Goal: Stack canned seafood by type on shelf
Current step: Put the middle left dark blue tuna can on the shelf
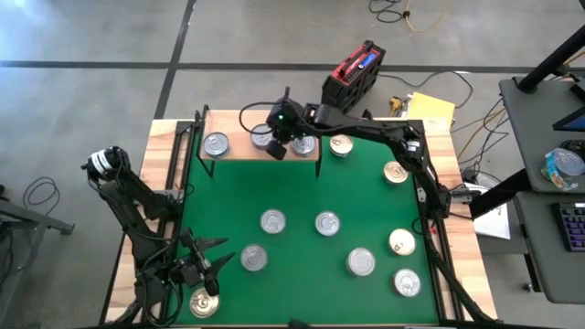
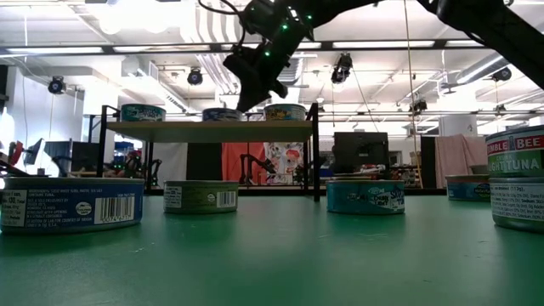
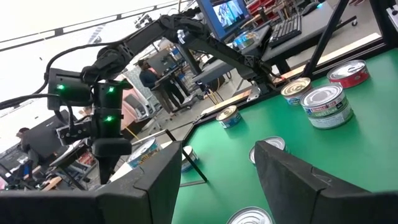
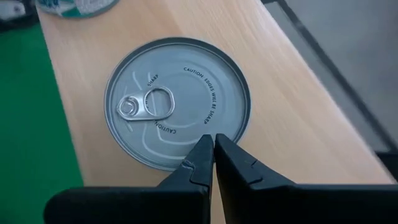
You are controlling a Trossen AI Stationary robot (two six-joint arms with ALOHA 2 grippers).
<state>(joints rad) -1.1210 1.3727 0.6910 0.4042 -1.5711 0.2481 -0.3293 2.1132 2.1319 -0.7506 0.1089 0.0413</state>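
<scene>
The shelf [image 1: 239, 152] stands at the mat's far left, and three tins rest on its board. My right gripper [image 4: 213, 142] is shut and slants down over the middle, silver-topped tin [image 4: 177, 102], with its tips at the lid's rim. In the low view the gripper [image 2: 246, 104] shows level with that tin's [image 2: 223, 113] top. Several more tins of canned seafood [image 1: 327, 222] lie flat on the green mat. My left gripper [image 3: 217, 180] waits open and level at the mat's near left corner [image 1: 206, 265], beside a gold-topped tin [image 1: 203, 302]. My right gripper has its shut fingertips over the edge of the middle tin's lid [image 4: 239, 134], coming slanting from above and from the table's right. I cannot tell whether they touch the lid. The tin sits flat on the shelf board.
Gold-topped tins [image 1: 341, 144] [image 1: 395, 171] lie just right of the shelf. A red and black box [image 1: 356, 73] and a yellow pad [image 1: 430, 110] sit past the far edge. The shelf's black legs [image 2: 316, 161] stand on the mat. Open mat lies before the shelf [image 1: 256, 187].
</scene>
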